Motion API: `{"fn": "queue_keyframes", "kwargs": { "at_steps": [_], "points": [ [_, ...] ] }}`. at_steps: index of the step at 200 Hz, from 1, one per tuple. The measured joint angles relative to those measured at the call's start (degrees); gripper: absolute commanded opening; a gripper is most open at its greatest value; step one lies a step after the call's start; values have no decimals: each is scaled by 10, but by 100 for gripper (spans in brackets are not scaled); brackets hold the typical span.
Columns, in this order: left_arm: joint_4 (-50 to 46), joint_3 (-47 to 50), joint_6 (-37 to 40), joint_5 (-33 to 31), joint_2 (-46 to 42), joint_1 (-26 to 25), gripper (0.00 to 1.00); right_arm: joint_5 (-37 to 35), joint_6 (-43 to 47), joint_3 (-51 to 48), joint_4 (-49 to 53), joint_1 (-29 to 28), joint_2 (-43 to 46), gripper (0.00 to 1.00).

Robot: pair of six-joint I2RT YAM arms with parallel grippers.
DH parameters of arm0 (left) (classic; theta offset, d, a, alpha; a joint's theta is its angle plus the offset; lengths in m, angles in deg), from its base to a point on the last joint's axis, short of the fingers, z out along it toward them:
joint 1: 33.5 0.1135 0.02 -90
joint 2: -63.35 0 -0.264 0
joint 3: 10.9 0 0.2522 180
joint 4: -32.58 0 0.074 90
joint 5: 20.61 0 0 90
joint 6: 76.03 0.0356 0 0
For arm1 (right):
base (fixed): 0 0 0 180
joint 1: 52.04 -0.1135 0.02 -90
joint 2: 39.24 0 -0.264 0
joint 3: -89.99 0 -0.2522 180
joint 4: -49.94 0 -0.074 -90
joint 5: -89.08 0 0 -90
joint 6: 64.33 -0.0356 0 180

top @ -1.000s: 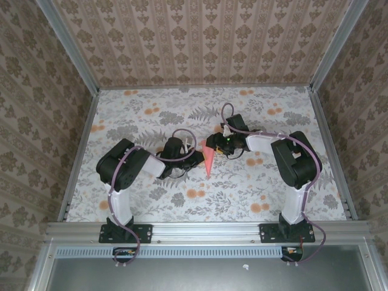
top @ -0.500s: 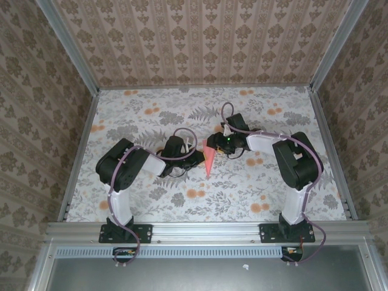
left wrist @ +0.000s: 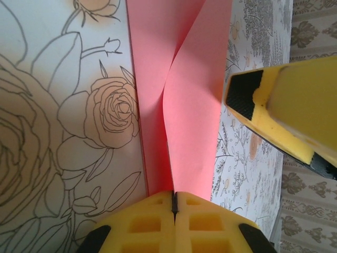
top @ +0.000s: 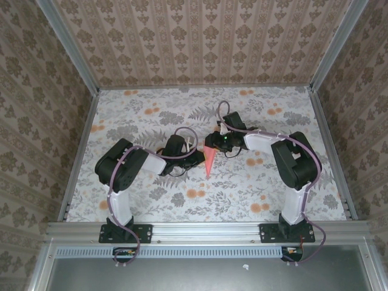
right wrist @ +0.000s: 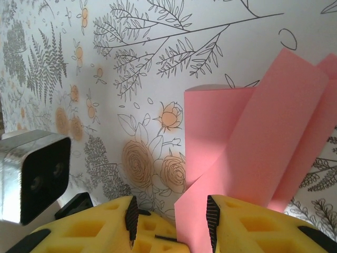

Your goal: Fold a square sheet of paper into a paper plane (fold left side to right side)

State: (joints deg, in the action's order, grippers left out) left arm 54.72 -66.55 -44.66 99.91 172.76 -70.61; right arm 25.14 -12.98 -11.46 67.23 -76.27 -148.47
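The paper plane (left wrist: 192, 116) — far end cut off at top.

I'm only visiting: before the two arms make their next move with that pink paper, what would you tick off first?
1. Hold by the left fingers on the slim pink-red paper dart: ok, shut on its edge.
2. Gap of the right fingers: ok, open, paper between them.
3. Top flap flat: not ok, it bows upward.
4. Dart lying on the floral table: ok.
5. Crease sharpness: cannot tell.
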Motion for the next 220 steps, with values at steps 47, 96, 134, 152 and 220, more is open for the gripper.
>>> {"fn": "queue_keyframes", "kwargs": {
  "at_steps": [47,96,134,152,220],
  "points": [
    [-14,-6,4,-2,-1,0,0,-14,19,19,21,0,-17,42],
    [-21,-7,4,-3,-2,-1,0,-32,27,19,43,0,-29,42],
    [-24,-9,4,-3,-2,-1,0,-36,27,19,45,0,-31,41],
    [-24,-9,4,-3,-3,-1,6,-36,25,20,45,1,-33,41],
    [-117,-9,40,-23,-96,1,23,-30,14,20,44,5,-37,41]
  ]
}}
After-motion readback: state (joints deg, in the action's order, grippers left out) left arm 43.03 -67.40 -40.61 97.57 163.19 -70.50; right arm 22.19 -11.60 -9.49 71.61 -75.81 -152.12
